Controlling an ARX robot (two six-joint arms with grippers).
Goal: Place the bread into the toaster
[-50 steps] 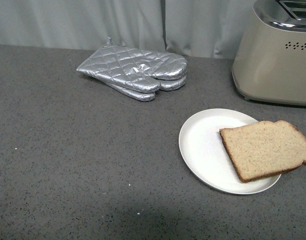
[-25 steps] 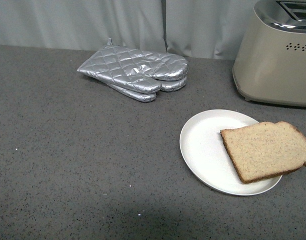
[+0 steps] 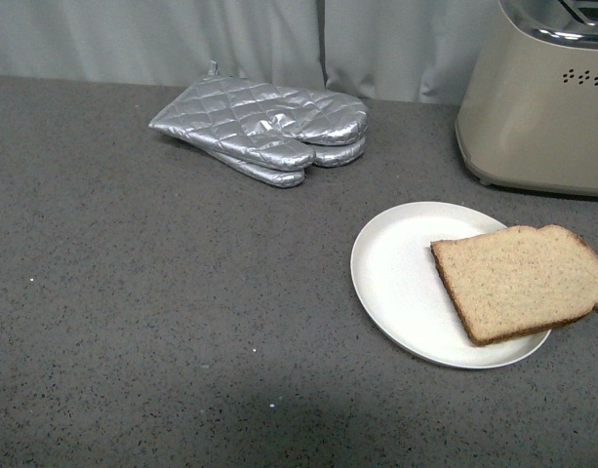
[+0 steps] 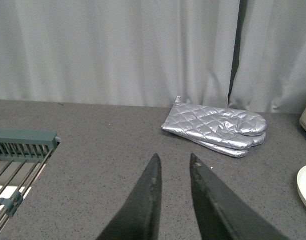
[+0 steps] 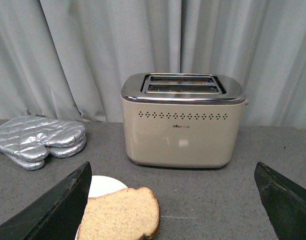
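One tiny unreadable mark on the toaster (image 5: 182,125) shows only from the right wrist; right gripper (image 5: 171,163) gapes wide, left gripper (image 4: 173,157) narrowly parted, both empty.

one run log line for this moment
bread: on plate | toaster: no bread | left gripper: slightly open, empty | right gripper: wide open, empty

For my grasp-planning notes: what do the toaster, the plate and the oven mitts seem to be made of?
Toaster: probably metal, satin cream body, reflective chrome top. Plate: ceramic or plastic, smooth off-white. Oven mitts: quilted fabric, shiny silver coating, stitched diamonds.
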